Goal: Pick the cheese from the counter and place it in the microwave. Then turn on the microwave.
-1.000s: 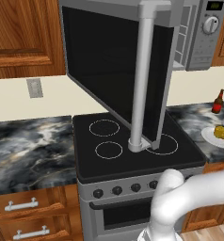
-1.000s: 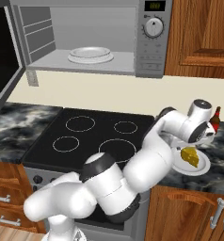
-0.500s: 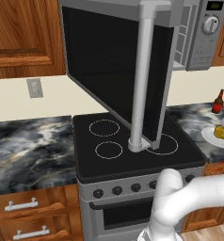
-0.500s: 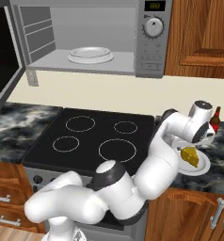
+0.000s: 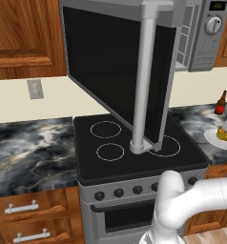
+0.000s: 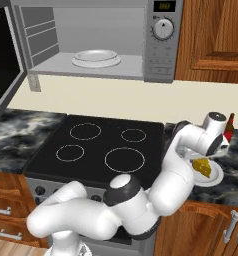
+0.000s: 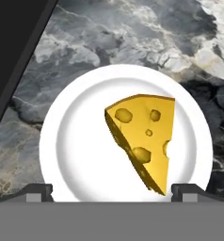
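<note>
Poised over the plate, the dark two-finger claw (image 7: 112, 190) stands wide, its two fingertips (image 7: 37, 190) apart at either side of the round white plate (image 7: 76, 155) and closed on nothing. On that plate lies the yellow holed wedge of cheese (image 7: 144, 141), resting right of the plate's middle in the hand view, its narrow end toward the fingertips; neither tip touches it. The plate sits on the dark marbled stone counter (image 7: 132, 42), near the counter's front edge in the right base view, where the white arm's wrist (image 6: 211, 137) hangs just above the plate (image 6: 213, 175) and the cheese (image 6: 203, 166). Bare marbled stone shows all round the plate in the hand view, and the black edge of the flat black stovetop with ring marks (image 6: 98, 147) runs close along one side. A brown bottle with a red label (image 6: 229, 129) stands just behind the wrist, near the wall, close to the plate's far side. Above the stovetop the silver-grey microwave (image 6: 161, 50) is open, its cavity holding a round white turntable dish (image 6: 96, 57) with free room over it. Its big dark glass door (image 5: 115, 71) swings out over the stovetop, the long silver bar handle (image 5: 146, 81) hanging down in front in the left base view. The small green display (image 6: 164, 6) is too small to read, and the bottle's label likewise.
</note>
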You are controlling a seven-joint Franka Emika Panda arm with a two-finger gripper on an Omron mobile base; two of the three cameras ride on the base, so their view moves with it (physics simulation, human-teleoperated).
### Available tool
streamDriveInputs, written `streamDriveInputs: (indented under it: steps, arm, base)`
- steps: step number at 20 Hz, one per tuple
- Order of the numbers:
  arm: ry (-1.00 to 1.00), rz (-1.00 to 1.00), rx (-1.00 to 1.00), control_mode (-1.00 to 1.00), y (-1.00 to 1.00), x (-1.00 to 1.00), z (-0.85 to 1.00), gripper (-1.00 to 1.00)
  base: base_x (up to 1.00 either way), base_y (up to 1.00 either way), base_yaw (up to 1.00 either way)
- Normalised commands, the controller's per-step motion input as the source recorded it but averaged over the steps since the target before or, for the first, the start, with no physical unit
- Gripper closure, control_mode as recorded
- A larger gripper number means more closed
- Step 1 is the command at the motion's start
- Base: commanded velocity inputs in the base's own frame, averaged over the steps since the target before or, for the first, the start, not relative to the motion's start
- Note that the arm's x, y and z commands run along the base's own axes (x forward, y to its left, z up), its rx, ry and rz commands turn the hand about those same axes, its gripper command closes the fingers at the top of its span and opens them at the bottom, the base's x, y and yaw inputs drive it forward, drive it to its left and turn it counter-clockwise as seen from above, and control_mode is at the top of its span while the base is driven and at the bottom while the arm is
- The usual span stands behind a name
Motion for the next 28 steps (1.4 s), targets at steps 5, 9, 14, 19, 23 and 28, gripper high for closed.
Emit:
streamDriveInputs:
  steps: [5,9,14,19,23,28]
  arm:
    - [0.0,0.0,0.0,-1.0,-0.18,0.12,-0.2,-1.0]
    - [0.0,0.0,0.0,-1.0,-0.14,0.15,-0.17,-1.0]
    - [0.0,0.0,0.0,-1.0,-0.09,0.14,-0.13,-1.0]
    - [0.0,0.0,0.0,-1.0,-0.11,0.11,-0.16,-1.0]
    - [0.0,0.0,0.0,-1.0,-0.04,0.11,-0.11,-1.0]
    - [0.0,0.0,0.0,-1.0,-0.01,0.09,-0.1,-1.0]
  base:
    - [0.0,0.0,0.0]
    - [0.0,0.0,0.0]
    - [0.0,0.0,0.0]
    - [0.0,0.0,0.0]
    - [0.0,0.0,0.0]
    - [0.0,0.0,0.0]
